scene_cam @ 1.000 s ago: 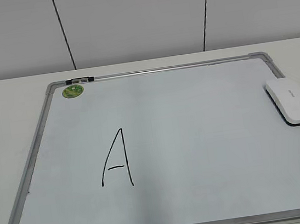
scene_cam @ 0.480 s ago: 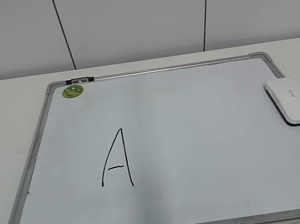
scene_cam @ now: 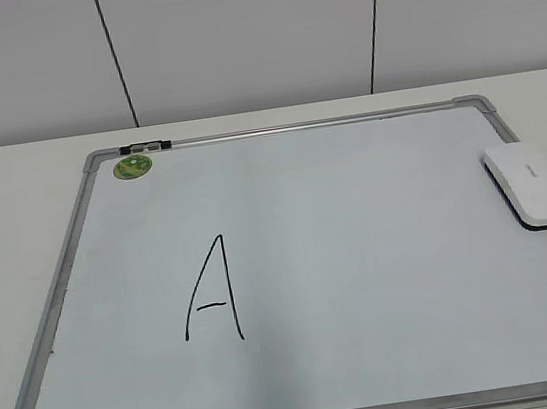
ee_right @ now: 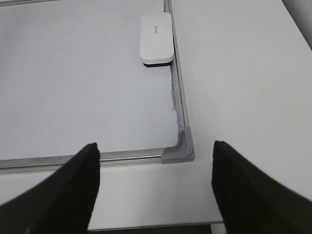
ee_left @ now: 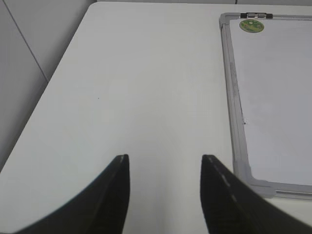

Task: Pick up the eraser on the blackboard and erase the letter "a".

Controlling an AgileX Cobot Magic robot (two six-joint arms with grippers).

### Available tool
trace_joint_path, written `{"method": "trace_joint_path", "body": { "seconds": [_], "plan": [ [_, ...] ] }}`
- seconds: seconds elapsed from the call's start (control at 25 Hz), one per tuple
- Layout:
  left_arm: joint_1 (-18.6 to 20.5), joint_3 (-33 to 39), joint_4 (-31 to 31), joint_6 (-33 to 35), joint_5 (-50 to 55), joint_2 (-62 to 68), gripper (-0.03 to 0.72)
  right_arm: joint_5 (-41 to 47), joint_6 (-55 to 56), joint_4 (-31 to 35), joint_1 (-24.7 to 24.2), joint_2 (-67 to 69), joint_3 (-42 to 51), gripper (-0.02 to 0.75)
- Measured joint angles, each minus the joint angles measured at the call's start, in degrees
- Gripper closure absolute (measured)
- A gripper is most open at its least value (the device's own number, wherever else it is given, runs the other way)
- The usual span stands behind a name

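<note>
The blackboard is a white dry-erase board with a grey frame, lying flat on the table. The eraser, a white block with a dark underside, lies on the board's right edge; it also shows in the right wrist view. A tall capital "A" is on the board; no small letter "a" is in view. My left gripper is open and empty over bare table left of the board. My right gripper is open and empty above the board's near right corner. Neither gripper shows in the exterior view.
A round green sticker sits in the board's far left corner, with a small clip on the frame beside it. White table surrounds the board. A panelled wall stands behind.
</note>
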Motion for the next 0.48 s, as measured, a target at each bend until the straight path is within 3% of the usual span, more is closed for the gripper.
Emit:
{"method": "trace_joint_path", "body": {
  "seconds": [0.48],
  "plan": [
    [0.0,0.0,0.0,0.0,0.0,0.0,0.341,0.0,0.0,0.0,0.0,0.0,0.0,0.205]
  ]
}}
